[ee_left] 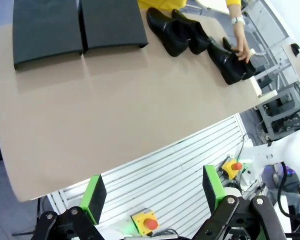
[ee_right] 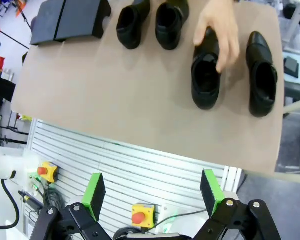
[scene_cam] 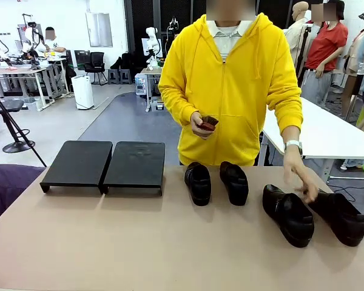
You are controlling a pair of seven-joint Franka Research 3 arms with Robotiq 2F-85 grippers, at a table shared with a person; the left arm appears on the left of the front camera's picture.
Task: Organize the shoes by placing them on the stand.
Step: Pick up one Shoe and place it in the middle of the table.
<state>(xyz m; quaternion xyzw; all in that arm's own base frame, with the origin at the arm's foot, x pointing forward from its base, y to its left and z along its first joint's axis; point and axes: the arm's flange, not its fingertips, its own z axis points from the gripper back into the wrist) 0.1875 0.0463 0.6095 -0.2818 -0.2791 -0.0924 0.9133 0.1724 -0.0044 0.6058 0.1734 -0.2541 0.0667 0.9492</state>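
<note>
Shoes (scene_cam: 198, 182), four in glossy black, are set on the table (scene_cam: 139, 254) along the right half of its far edge, all of them off the stand (scene_cam: 79, 162). Two are placed side by side just right of the middle of that edge, close together. The other two are laid nearer the right edge, slightly angled and a little closer to the near edge. A person's hand (scene_cam: 303, 185) is laid on the far end of the inner shoe (ee_right: 206, 75) of that second pair; in the right wrist view its fingers are seen curled over the shoe's opening. A small dark object (scene_cam: 208, 123) is held in the person's other hand (scene_cam: 200, 126), beyond the far edge. The stand is placed toward the far left corner, its two flat black sections close side by side, near the first pair. The left gripper (ee_left: 153, 192) is held outside the near edge, over a white slatted panel (ee_left: 180, 165), with its green-padded fingers wide apart and gripping nothing. The right gripper (ee_right: 152, 192) is held likewise outside the near edge, its fingers spread and empty.
</note>
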